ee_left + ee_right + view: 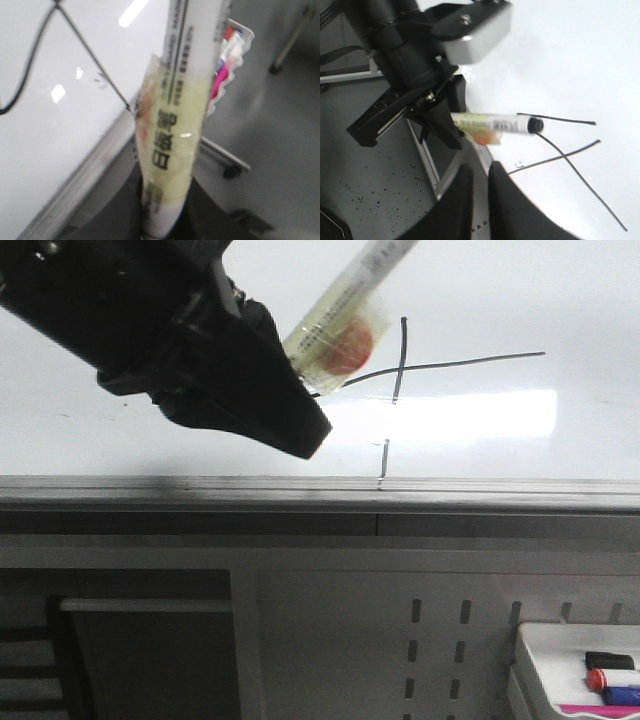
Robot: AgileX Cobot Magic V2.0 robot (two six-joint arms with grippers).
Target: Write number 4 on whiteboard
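The left gripper (300,375) has its jaws clamped on a white marker (345,325) wrapped in yellowish tape, tip near the whiteboard (120,400); the number 4 (440,365) sits just beside it, black strokes crossing; the right gripper (482,192) shows its jaws nearly together, holding nothing.

Finished 4 (402,365) on whiteboard (500,300)
Thin black cross of a long horizontal stroke and a vertical stem, with a slanted stroke joining them, upper centre of the front view; glossy white board, glare just below.
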